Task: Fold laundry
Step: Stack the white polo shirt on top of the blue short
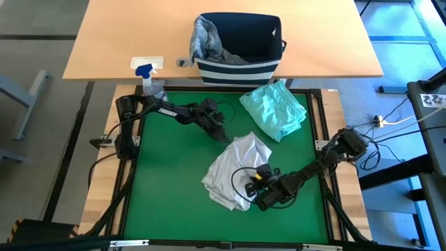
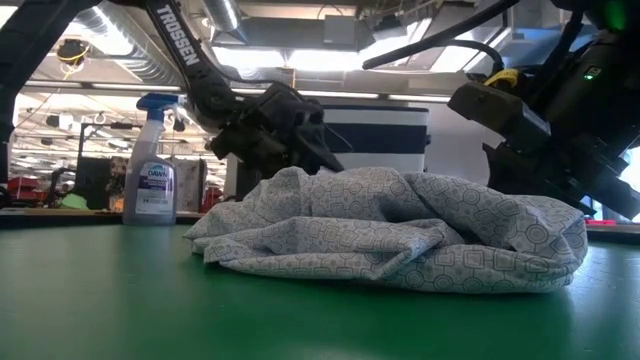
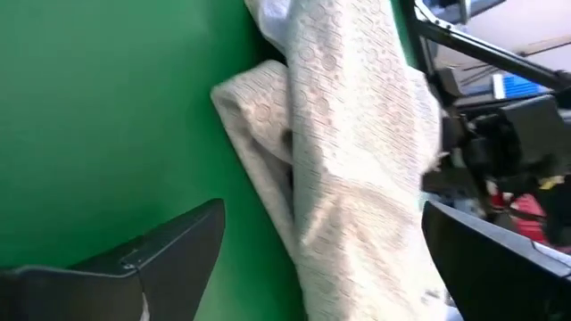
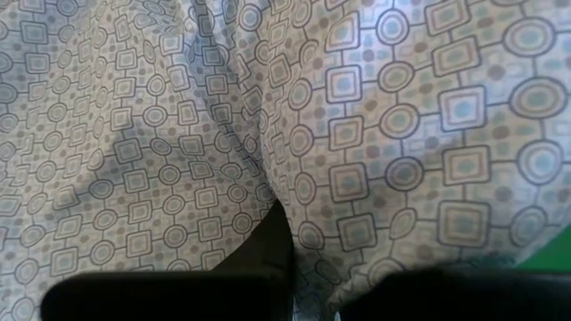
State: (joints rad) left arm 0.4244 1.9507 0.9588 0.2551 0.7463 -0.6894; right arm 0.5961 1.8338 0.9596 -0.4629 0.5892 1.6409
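Observation:
A white garment printed with small circles and squares (image 1: 233, 171) lies bunched in the middle of the green mat (image 1: 167, 188). My left gripper (image 1: 224, 132) stands open at the garment's far end, its fingers right by the cloth (image 3: 348, 160). My right gripper (image 1: 256, 188) is shut on the garment's near right part. A mint-teal garment (image 1: 274, 108) lies spread at the mat's far right. A grey garment (image 1: 205, 38) hangs over the rim of the striped basket (image 1: 240, 68). My left gripper is at the garment's far end with its fingers open; whether they touch the cloth I cannot tell. My right gripper pinches a fold of the patterned cloth (image 4: 285, 223), coming slanting down from the table's right side. The garment (image 2: 400, 235) rests bunched and slack on the mat.
A spray bottle (image 1: 150, 80) stands at the mat's far left corner, also in the low view (image 2: 150, 170). The basket sits on the wooden table beyond the mat's far edge. Bare green mat lies to the left of and nearer than the garment.

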